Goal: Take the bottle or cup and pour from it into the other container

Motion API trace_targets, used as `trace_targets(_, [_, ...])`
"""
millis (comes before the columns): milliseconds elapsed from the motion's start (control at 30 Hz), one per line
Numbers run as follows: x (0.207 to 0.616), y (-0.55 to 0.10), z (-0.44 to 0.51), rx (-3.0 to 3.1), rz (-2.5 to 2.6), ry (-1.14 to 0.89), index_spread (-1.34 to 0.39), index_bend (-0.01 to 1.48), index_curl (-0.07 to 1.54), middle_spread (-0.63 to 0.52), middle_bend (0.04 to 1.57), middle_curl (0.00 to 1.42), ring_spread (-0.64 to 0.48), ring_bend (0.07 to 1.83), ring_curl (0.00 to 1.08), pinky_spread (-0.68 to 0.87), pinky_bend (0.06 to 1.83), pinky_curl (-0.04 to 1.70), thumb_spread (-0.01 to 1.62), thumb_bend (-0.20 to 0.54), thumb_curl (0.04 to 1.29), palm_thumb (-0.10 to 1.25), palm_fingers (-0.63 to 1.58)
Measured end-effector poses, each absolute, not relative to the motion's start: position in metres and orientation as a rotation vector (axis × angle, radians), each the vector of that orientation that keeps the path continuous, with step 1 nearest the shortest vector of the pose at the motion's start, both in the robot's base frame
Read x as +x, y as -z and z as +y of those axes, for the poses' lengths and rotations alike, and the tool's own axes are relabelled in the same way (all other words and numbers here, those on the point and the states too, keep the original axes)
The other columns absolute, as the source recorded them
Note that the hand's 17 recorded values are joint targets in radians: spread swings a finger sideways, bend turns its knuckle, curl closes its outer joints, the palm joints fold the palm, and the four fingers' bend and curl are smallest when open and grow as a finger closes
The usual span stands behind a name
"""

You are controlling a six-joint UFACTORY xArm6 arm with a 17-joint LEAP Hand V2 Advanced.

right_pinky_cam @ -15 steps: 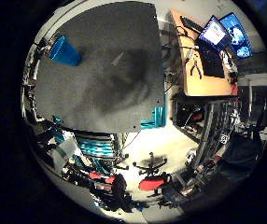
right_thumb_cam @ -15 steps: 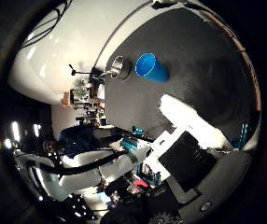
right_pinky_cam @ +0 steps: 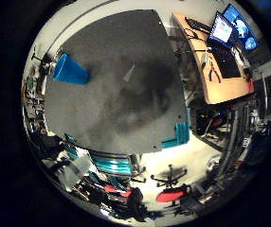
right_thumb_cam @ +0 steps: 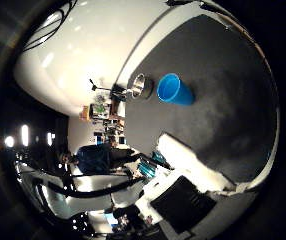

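A blue cup (right_pinky_cam: 69, 69) stands upright near one edge of the dark grey table (right_pinky_cam: 126, 95), seen from high above in the right little finger side palm view. The right thumb side palm view shows the blue cup (right_thumb_cam: 173, 89) with a small metal cup (right_thumb_cam: 138, 85) standing right beside it at the table's edge. My hand (right_thumb_cam: 195, 167) shows as white and black finger parts reaching in from the edge, straight and holding nothing. It is well above the table and away from the two cups.
A wooden desk (right_pinky_cam: 216, 66) with screens and a keyboard stands beside the table. Teal parts (right_pinky_cam: 180, 135) sit at the table's edge. Office chairs with red seats (right_pinky_cam: 173, 197) stand on the floor beyond it.
Both pictures have shifted, so the hand has moved over the table. The blue cup and metal cup look slightly larger and stand as before.
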State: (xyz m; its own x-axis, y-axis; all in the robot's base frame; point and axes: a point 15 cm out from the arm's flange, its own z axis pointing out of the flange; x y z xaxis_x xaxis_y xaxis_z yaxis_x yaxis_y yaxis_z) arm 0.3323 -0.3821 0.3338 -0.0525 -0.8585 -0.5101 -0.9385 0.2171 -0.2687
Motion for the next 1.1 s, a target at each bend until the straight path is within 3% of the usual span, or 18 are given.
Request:
trace_targets(133, [0.34, -0.323, -0.386, -1.587, 1.893, -0.189, -0.19, 0.15, 0.25, 0.12, 0.21, 0.34, 0.17, 0.35, 0.24, 0.4, 0.44, 0.33, 0.96, -0.042, 0.31, 0.49, 0.12])
trace_targets(333, [0.356, -0.298, -0.395, -1.421, 1.813, -0.21, -0.17, 0.15, 0.26, 0.14, 0.2, 0.33, 0.18, 0.35, 0.24, 0.39, 0.44, 0.32, 0.92, -0.033, 0.3, 0.45, 0.08])
trace_targets(900, [0.366, -0.2, -0.385, -1.278, 1.754, -0.41, -0.16, 0.15, 0.26, 0.15, 0.2, 0.34, 0.18, 0.37, 0.25, 0.37, 0.45, 0.31, 0.9, -0.031, 0.3, 0.42, 0.06])
trace_targets(1100, [0.376, -0.192, -0.372, -1.308, 1.724, -0.434, -0.15, 0.15, 0.26, 0.14, 0.21, 0.34, 0.17, 0.36, 0.25, 0.37, 0.44, 0.31, 0.91, -0.031, 0.3, 0.43, 0.07])
